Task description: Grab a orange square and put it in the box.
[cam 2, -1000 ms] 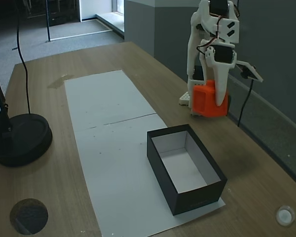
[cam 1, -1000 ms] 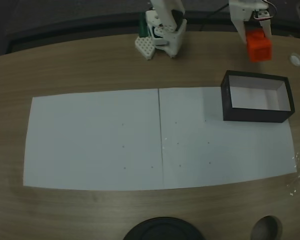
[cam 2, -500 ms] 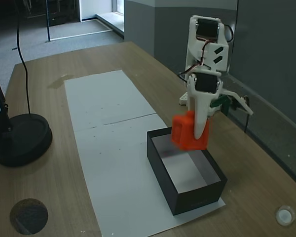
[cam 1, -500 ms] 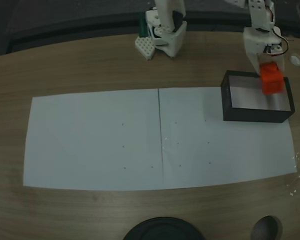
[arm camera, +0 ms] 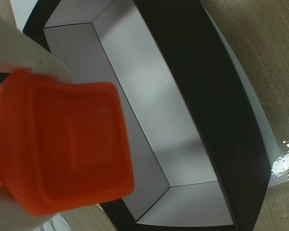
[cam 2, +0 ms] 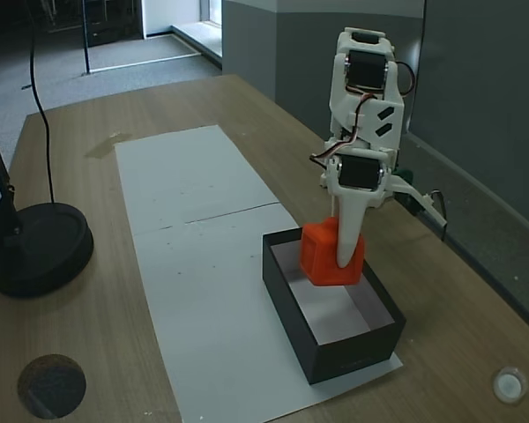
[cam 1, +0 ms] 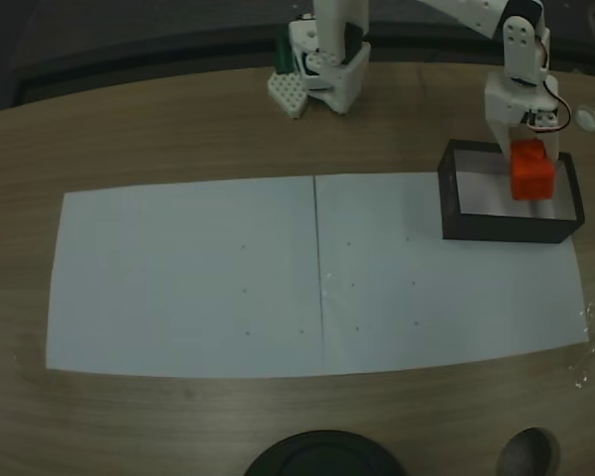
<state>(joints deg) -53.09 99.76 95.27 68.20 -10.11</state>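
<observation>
The orange square (cam 1: 532, 171) (cam 2: 329, 256) (arm camera: 58, 144) is a bright orange cube held in my white gripper (cam 1: 529, 167) (cam 2: 339, 257), which is shut on it. It hangs just above the open top of the box (cam 1: 452, 213) (cam 2: 353, 352) (arm camera: 216, 110), a black-walled box with a white inside. In the top view the cube sits a little right of the box's middle. The wrist view shows the cube close up at the left, with the white box floor beyond it.
The box stands on white paper sheets (cam 1: 188, 278) (cam 2: 194, 194) on a wooden table. The arm's white base (cam 1: 327, 59) is at the table's far edge. A black lamp foot (cam 2: 35, 247) (cam 1: 322, 454) stands at the near edge. A small white disc (cam 1: 586, 118) (cam 2: 509, 385) lies beyond the box.
The gripper has carried the cube from beside the arm's base out over the box and lowered it toward the box's opening.
</observation>
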